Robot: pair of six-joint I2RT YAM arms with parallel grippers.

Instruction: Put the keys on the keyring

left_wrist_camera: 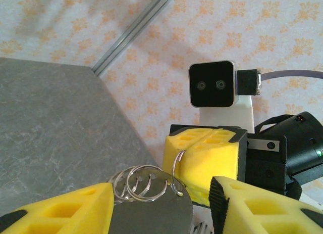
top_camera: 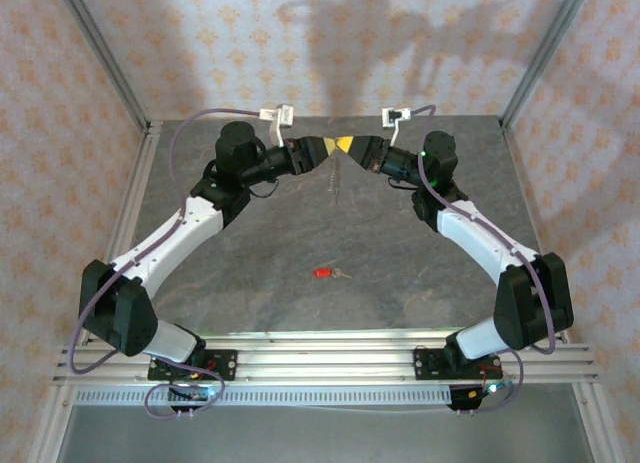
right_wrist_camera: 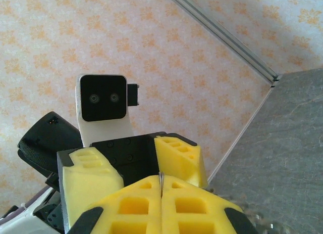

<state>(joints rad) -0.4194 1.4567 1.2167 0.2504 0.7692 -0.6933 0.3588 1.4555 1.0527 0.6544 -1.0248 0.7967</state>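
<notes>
Lying alone near the middle of the grey table [top_camera: 250, 253], well apart from both grippers, the red-headed key [top_camera: 322, 273] is not yet on anything. The keyring [left_wrist_camera: 146, 182], a cluster of silver wire loops on a grey disc [left_wrist_camera: 151, 216], hangs in the air at the far side. The right gripper [right_wrist_camera: 161, 186] is closed tight on one wire loop. The left gripper [left_wrist_camera: 161, 193] stands at middling width with the disc between its fingers [left_wrist_camera: 65, 211], and I cannot tell whether they actually bear on it. If they are loose, the whole ring hangs from one thin pinched wire, which could twist, slip out and drop. With both claws busy, neither is free to fetch the key, so one probably has to release, and a careless release lets the ring fall.
</notes>
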